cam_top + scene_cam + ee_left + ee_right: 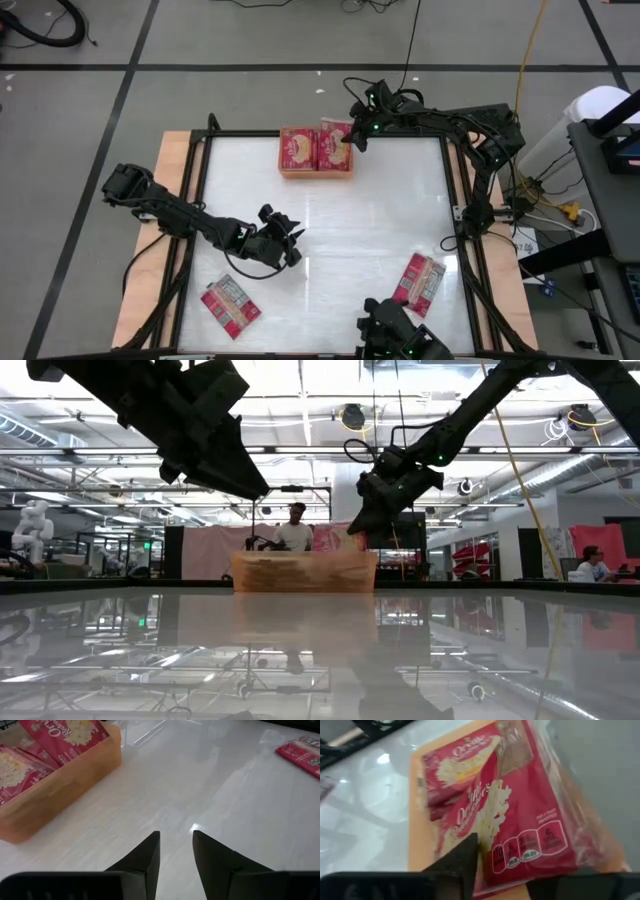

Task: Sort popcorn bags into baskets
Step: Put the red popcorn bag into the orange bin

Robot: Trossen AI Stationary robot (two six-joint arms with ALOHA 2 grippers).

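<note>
The orange tray [316, 172] is sitting at the middle of the table's [330, 240] far edge, holding popcorn bags [298, 150]. The right gripper [352, 140] is hovering over the tray's right end, just above the topmost bag [520, 820]; its fingers are slightly apart. The left gripper [175, 852] is hanging over the table's left-centre, fingers slightly apart, holding nothing. One bag [231, 305] is lying near the near-left corner, another [420, 281] near the near-right corner.
</note>
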